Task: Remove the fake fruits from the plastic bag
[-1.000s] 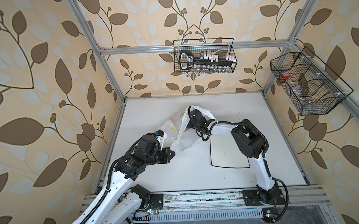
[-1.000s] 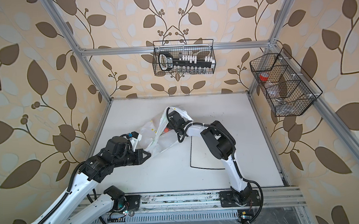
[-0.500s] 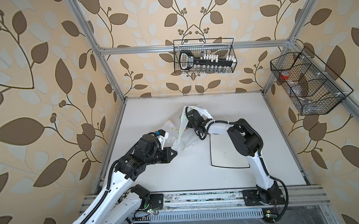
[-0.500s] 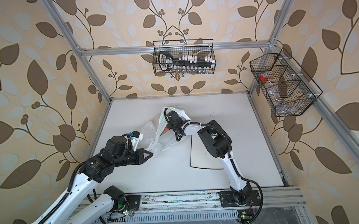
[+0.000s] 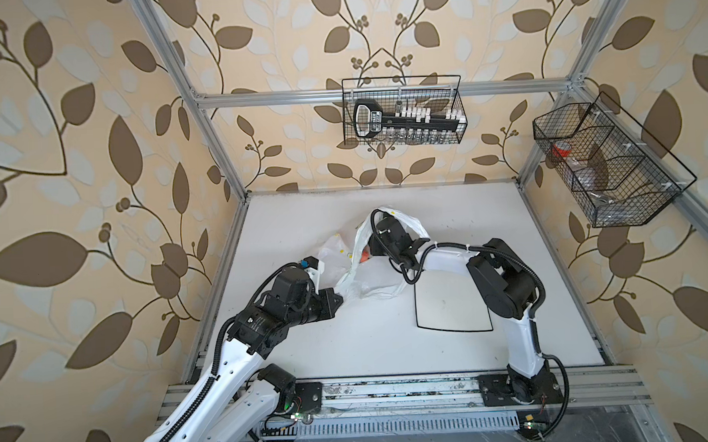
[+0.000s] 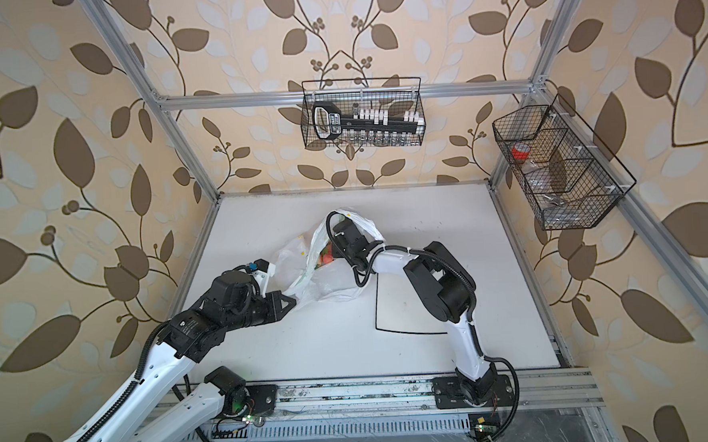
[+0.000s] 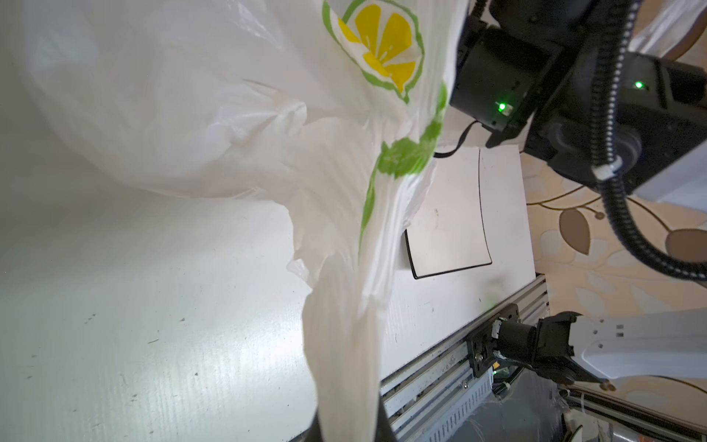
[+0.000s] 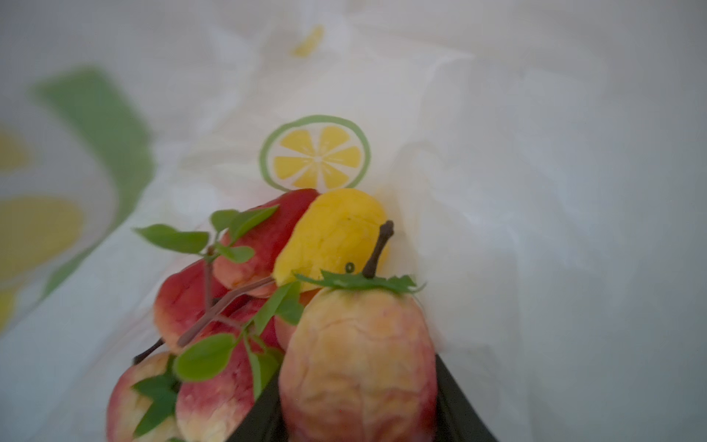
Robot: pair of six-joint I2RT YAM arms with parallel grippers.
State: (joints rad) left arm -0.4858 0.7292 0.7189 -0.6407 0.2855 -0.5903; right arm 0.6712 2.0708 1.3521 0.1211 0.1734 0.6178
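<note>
White counter, as I see it in both top views.
On it I see the crumpled plastic bag resting its lower folds near the middle. A square white plate with a black rim lies flat just beside the bag, on its right.

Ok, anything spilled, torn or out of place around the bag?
Nothing stands out. The glossy red and yellow fake fruits sit inside the crinkly white lemon-print plastic bag; none lies on the white table. The left pincer pinches a bunched part of the bag, and no tear shows.
</note>
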